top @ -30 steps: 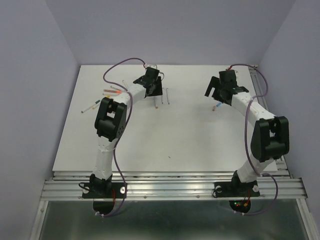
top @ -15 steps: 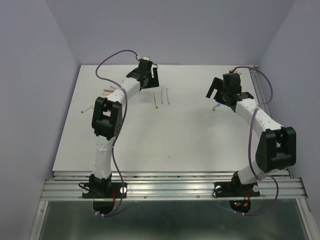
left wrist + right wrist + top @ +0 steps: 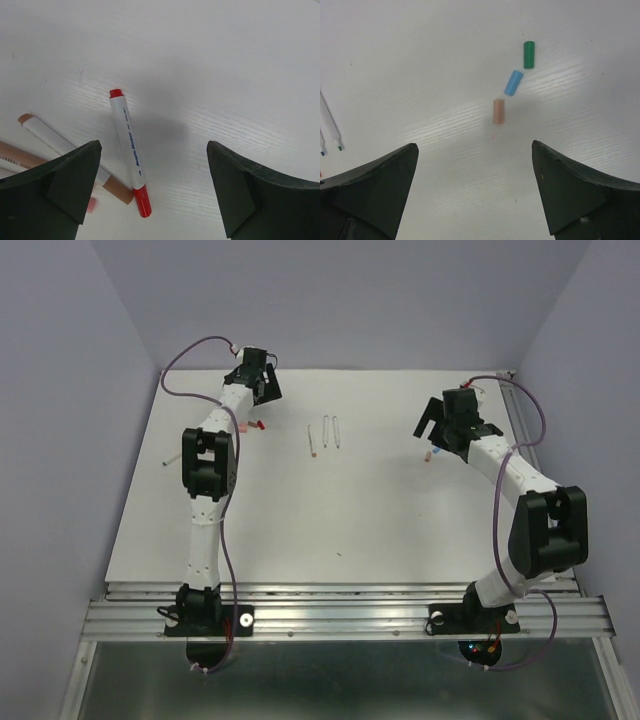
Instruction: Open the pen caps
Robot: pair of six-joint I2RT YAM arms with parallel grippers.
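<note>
Both pincers gape wide, holding nothing. Left pincer (image 3: 152, 150) hangs over a red pen (image 3: 129, 150), red cap (image 3: 143, 201) on. Right pincer (image 3: 474, 147) sits above a green cap (image 3: 529, 54), blue cap (image 3: 513, 82) and pink cap (image 3: 499, 111), loose on the worktop (image 3: 420, 75).

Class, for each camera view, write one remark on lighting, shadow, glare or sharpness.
Left wrist: the red pen is sharp; a soft grey shadow lies on the table just right of it. Right wrist: bright glare streaks cross the table around the green cap and blue cap; the orange cap looks softer. Top external: even, flat light, no hard shadows.
</note>
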